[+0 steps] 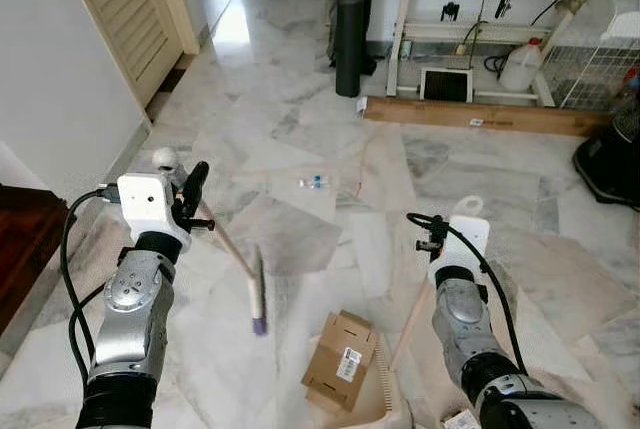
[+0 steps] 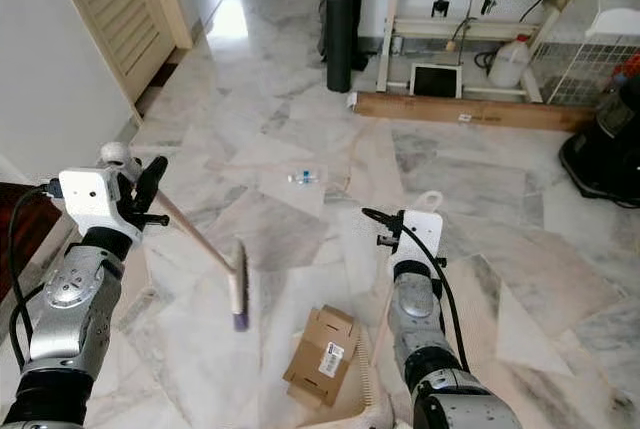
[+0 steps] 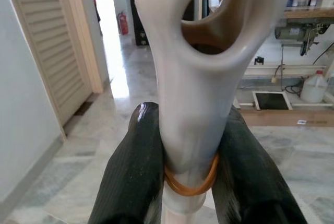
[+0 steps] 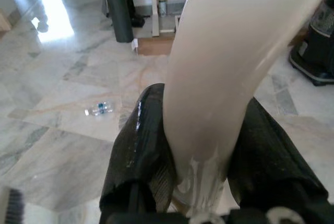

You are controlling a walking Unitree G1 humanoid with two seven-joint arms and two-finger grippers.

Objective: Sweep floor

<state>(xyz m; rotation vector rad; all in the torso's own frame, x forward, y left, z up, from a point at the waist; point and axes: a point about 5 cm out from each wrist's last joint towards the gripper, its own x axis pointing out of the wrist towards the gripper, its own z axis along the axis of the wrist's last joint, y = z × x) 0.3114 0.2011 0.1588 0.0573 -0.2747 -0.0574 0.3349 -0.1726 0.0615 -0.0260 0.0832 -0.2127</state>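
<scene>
The left tool (image 3: pixel 190 182) was clamped on the white end of the broom handle (image 3: pixel 201 78), its black fingers (image 3: pixel 133 177) pressed to either side. The broom (image 1: pixel 257 294) slanted down to the marble floor (image 1: pixel 300 149), its bristle head just beside a cardboard box (image 1: pixel 342 359). The right tool (image 4: pixel 201 172) gripped the pale dustpan handle (image 4: pixel 224 67), and the dustpan (image 1: pixel 385 394) sat under the box. A small plastic bottle (image 1: pixel 314 182) lay well beyond the box.

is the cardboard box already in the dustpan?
Yes. The cardboard box lies in the dustpan, with the broom head off to its left.
</scene>
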